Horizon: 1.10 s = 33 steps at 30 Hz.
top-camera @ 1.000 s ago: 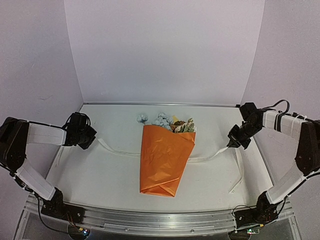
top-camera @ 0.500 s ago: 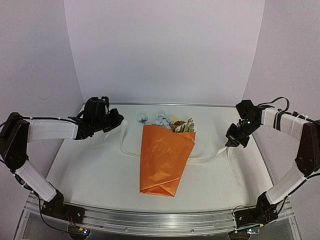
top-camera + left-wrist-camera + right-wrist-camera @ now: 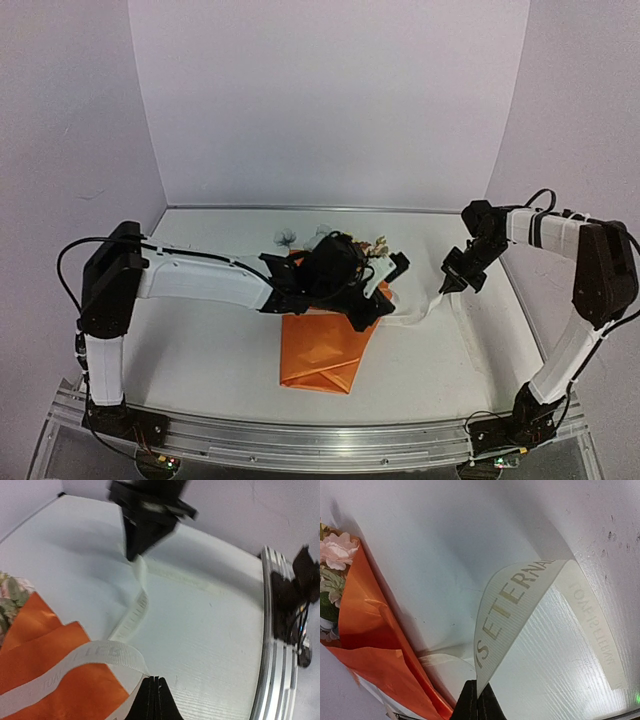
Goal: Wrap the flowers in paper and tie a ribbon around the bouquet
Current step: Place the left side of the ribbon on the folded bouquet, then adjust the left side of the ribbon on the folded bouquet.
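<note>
The bouquet (image 3: pixel 322 352) is lying in the middle of the table (image 3: pixel 190 350), narrow end pointing at the near edge. Its orange paper (image 3: pixel 45 650) is acting as a cone holding the flowers (image 3: pixel 337 550), whose blooms are poking out of the wide far end. The ribbon (image 3: pixel 515 595) is running across the top of the paper and off toward the right edge. The left gripper (image 3: pixel 155 700) is hanging over the cone with its fingers pressed together on one stretch of ribbon, and the right gripper (image 3: pixel 477 702) is pinching another stretch just beyond the cone's right side. To my eye, the risk is the thin ribbon sliding out of either pinch under tension. A hard pull could also drag the light cone sideways or open its fold, spilling the flowers.
</note>
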Tool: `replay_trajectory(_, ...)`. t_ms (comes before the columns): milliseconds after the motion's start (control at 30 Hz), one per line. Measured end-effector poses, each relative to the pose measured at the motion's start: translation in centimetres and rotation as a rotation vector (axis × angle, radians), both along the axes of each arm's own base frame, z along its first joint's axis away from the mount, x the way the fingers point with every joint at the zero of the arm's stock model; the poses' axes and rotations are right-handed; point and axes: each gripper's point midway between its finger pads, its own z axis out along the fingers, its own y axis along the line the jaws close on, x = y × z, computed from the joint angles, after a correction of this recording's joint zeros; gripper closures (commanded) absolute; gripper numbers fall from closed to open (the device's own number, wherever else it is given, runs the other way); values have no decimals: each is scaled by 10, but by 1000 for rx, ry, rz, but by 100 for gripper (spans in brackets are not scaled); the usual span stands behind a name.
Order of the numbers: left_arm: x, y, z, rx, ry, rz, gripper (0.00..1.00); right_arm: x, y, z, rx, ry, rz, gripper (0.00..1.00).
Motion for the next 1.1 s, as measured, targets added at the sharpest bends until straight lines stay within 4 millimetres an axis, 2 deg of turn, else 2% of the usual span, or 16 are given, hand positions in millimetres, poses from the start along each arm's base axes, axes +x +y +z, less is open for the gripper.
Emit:
replay_trajectory(67, -20, -11, -25, 79, -21, -77, 100, 5, 3, -1, 11, 5, -4, 100)
replay_trajectory(133, -26, -14, -53, 163, -26, -124, 98, 10, 5, -2, 21, 11, -8, 96)
replay_trajectory(233, -23, -8, -88, 257, -17, -147, 79, 15, 9, -5, 35, 25, -15, 79)
replay_trajectory(333, -16, 0, -105, 309, -12, -145, 63, 17, 11, -5, 40, 27, -7, 58)
replay_trajectory(367, -12, 2, -105, 311, -10, -135, 58, 17, 12, -4, 38, 26, 4, 53)
replay_trajectory(467, 0, 3, -99, 283, -1, -102, 52, 15, 14, 4, 25, 19, 50, 46)
replay_trajectory(567, 12, 11, -87, 234, 24, -62, 49, 10, 19, 13, 12, 6, 112, 39)
replay_trajectory(633, 22, 21, -71, 197, 44, -24, 47, 2, 22, 19, -2, -6, 164, 37)
replay_trajectory(733, 40, 42, -38, 118, 69, 62, 44, -10, 33, 31, -27, -39, 276, 34)
replay_trajectory(833, 60, 79, -9, 36, 117, 198, 43, -16, 57, 45, -52, -100, 434, 33)
replay_trajectory(933, 85, 122, 6, -24, 177, 372, 42, -18, 92, 61, -70, -180, 612, 32)
replay_trajectory(1033, 103, 168, 0, -57, 262, 538, 42, -13, 131, 69, -98, -263, 786, 30)
replay_trajectory(1100, 111, 197, -12, -58, 314, 636, 42, -12, 156, 64, -126, -297, 898, 29)
